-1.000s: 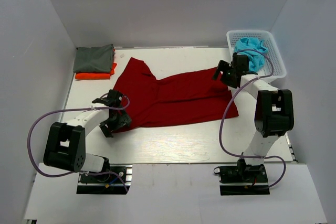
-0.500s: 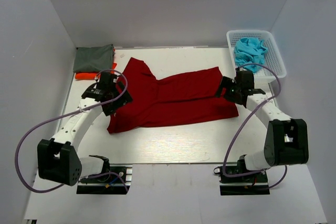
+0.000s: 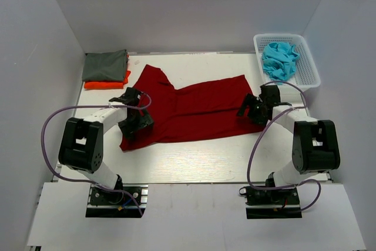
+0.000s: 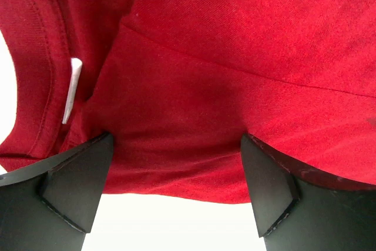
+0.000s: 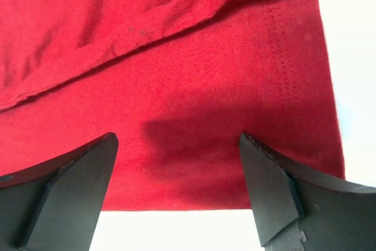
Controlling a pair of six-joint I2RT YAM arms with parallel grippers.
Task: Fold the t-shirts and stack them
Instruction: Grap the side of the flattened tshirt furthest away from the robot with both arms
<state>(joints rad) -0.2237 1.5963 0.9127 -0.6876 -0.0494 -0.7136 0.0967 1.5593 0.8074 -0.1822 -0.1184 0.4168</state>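
Note:
A dark red t-shirt (image 3: 194,110) lies spread on the white table, collar end at the left. My left gripper (image 3: 134,126) is open, low over its left part near the collar; the red cloth (image 4: 194,86) with a white label (image 4: 70,89) fills that wrist view. My right gripper (image 3: 251,110) is open over the shirt's right hem (image 5: 194,116). A folded grey-green t-shirt (image 3: 106,65) lies on a bright orange one (image 3: 100,84) at the back left. Turquoise t-shirts (image 3: 280,60) lie in the basket.
A white lattice basket (image 3: 309,69) stands at the back right corner. Grey walls close the table on three sides. The near strip of the table (image 3: 200,160) is bare white.
The right gripper has come down over the red shirt. The left one moved a little toward the back; the right one shifted slightly left along the right hem.

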